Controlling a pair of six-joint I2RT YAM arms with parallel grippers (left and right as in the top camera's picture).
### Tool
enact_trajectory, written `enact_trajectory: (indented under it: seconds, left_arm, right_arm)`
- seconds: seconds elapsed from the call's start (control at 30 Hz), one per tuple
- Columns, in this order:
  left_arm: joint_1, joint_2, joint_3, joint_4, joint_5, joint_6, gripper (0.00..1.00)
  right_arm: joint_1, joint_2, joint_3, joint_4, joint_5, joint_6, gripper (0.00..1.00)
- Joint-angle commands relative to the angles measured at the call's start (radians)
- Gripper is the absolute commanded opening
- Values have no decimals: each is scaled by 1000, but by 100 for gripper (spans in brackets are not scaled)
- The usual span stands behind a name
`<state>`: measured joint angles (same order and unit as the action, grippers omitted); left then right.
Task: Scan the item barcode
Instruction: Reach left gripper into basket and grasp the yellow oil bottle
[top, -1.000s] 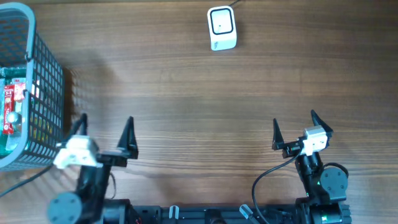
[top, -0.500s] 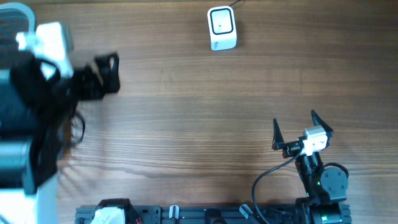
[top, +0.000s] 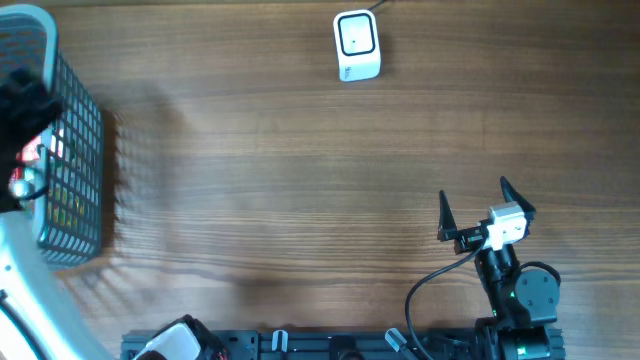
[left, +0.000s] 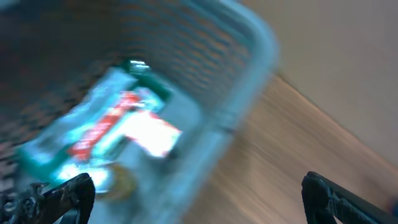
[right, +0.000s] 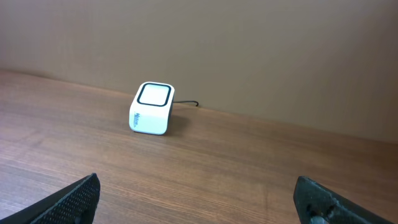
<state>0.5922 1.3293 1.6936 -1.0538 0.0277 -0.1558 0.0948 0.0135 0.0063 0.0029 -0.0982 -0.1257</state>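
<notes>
Left arm reaches over the basket (left: 249, 93).
Left gripper (left: 199, 196), spread wide and empty, hangs above the packet (left: 118, 127) inside; right gripper (top: 472, 212) rests low, also open, facing the scanner (top: 356, 45).

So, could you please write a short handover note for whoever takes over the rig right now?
Left gripper: open, empty, above the basket; view blurred.
Right gripper: open, empty, near the front edge of the table.
Items: a green, red and white packet lies in the basket; the scanner stands at the table's far side.
Done: nothing picked or scanned.
Left: grasp an item, show its barcode to the scanner.
</notes>
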Motion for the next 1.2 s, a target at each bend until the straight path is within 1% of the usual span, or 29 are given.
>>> enact_trajectory:
  seconds: [0.0,0.03,0.1,0.2,0.23,0.33,0.47,0.57,0.6,0.77,0.8,0.93,1.03,1.17]
  left_arm:
    - [150,27,21,-3,-3,-8,100]
    - [174,48,20,-14,-3,-3,100]
    - [192,93,8,-43,-3,67,100]
    - [192,153,-14,-47,-16,166,100]
    - [192,159,-14,-47,-19,189,100]
    - [192,195,-14,-64,-19,337,100]
    - [192,223,-28,-85,-21,446,100]
    - [195,224,-87,-84,-39,531,98]
    - [203,224,-113,-80,-53,546,98]
    - [267,224,-209,-25,-55,546,100]
    - [280,224,-225,-6,-50,545,98]
    - [304,230,-302,85,40,546,100]
    - [304,257,-349,144,53,565,99]
    - [304,338,-359,172,177,576,100]
  right_arm:
    - [-1,-9,-1,3,-15,-5,100]
    - [-1,-9,-1,3,-15,-5,100]
    - [-1,-9,-1,3,-15,-5,100]
    - [-1,-9,-1,3,-15,-5,100]
    - [-1,-9,-1,3,-15,-5,100]
    - [-1,-9,-1,3,-15,-5,100]
    - [-1,-9,-1,3,-15,-5,100]
    - [-1,-9,-1,3,-15,-5,100]
    - [-1,-9,-1,3,-15,-5,100]
    - [-1,-9,-1,3,-15,-5,100]
    - [-1,-9,-1,3,-15,-5,100]
    - [-1,-9,-1,3,-15,-5,100]
    - [-1,-9,-1,3,-15,-5,100]
    - [-1,-9,-1,3,-15,-5,100]
